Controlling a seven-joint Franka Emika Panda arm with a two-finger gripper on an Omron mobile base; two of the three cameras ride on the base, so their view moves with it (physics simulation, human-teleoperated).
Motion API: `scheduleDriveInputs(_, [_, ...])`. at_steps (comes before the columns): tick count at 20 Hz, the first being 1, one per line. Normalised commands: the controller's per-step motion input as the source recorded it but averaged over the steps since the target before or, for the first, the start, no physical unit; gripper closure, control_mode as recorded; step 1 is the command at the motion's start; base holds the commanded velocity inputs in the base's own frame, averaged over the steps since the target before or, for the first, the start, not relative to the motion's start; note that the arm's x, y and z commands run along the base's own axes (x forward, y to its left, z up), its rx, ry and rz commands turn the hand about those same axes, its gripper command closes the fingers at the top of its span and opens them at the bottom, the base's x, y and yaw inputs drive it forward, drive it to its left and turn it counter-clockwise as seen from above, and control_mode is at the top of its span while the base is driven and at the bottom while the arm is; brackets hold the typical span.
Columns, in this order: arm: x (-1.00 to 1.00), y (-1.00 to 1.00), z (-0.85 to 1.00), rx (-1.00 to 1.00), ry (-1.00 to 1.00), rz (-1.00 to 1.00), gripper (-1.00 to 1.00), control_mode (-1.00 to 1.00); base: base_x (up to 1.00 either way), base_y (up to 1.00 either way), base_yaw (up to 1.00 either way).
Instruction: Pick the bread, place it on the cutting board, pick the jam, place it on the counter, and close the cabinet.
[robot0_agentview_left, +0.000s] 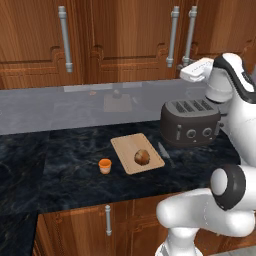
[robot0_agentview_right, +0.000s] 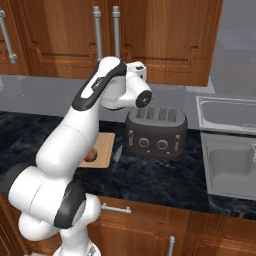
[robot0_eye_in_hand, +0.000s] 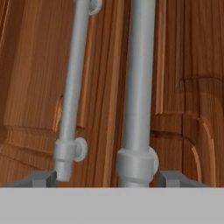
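Observation:
The bread (robot0_agentview_left: 142, 157) lies on the cutting board (robot0_agentview_left: 125, 147), mid-counter. Just left of the board, the orange jam (robot0_agentview_left: 105, 166) stands on the dark counter (robot0_agentview_left: 60, 165). My gripper (robot0_agentview_left: 186, 64) is raised at the cabinet (robot0_agentview_left: 130, 35), right against the lower ends of two long grey handles (robot0_agentview_left: 173, 35). In the hand view the gripper (robot0_eye_in_hand: 108, 178) is open, its fingertips (robot0_eye_in_hand: 41, 178) spread wide. The lower end of one handle (robot0_eye_in_hand: 140, 87) sits between them, and the other handle (robot0_eye_in_hand: 72, 87) is close beside the left tip. The cabinet doors (robot0_eye_in_hand: 188, 65) look flush.
A dark toaster (robot0_agentview_left: 190, 121) stands on the counter right of the board, under my arm. In the right base view a steel sink (robot0_agentview_right: 230, 160) lies further right. A thin dark utensil (robot0_agentview_left: 164, 151) rests between board and toaster. Low cupboards (robot0_agentview_left: 108, 220) run below the counter.

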Motion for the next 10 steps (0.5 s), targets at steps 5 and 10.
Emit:
scheduleDriveInputs(5, [0.39,0.0,0.0,0.0,0.0,-0.03,-1.0,-1.0,0.0,0.0,0.0])
scheduleDriveInputs(10, [0.41,0.0,0.0,0.0,0.0,-0.04,-1.0,-1.0,0.0,0.0,0.0])
